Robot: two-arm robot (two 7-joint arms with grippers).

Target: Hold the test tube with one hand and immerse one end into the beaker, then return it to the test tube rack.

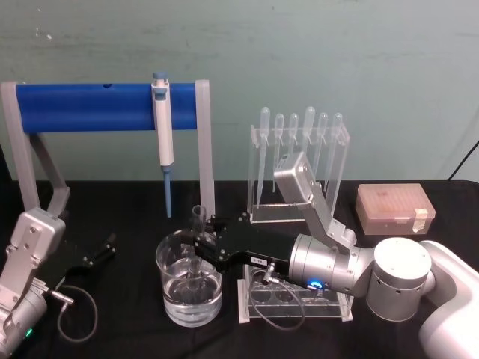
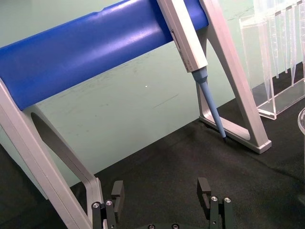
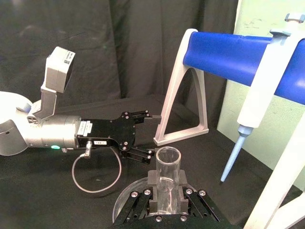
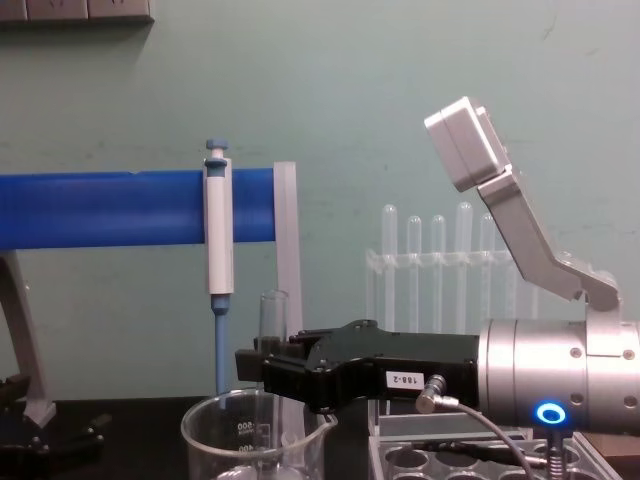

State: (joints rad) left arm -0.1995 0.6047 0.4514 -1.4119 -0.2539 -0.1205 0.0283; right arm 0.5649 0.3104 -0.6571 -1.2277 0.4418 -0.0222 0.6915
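Note:
The clear test tube [image 1: 198,218] stands upright, and my right gripper [image 1: 199,250] is shut on its middle. Its lower end reaches down inside the wide glass beaker [image 1: 188,299], which holds water; I cannot tell how deep the tip sits. In the right wrist view the test tube [image 3: 167,167] rises between the fingers [image 3: 151,180] above the beaker's rim [image 3: 125,202]. From the chest, the test tube [image 4: 272,318] sticks up above the right gripper [image 4: 258,367] over the beaker [image 4: 235,440]. My left gripper [image 1: 99,252] is held open above the table at the left, seen open as left gripper [image 2: 161,191].
A blue bar stand [image 1: 90,107] with a hanging white-and-blue pipettor [image 1: 163,134] stands behind the beaker. A clear rack of pipettes [image 1: 299,161] stands at the back. A clear tube rack [image 1: 296,299] lies under my right arm. A tip box [image 1: 393,209] sits at the back right.

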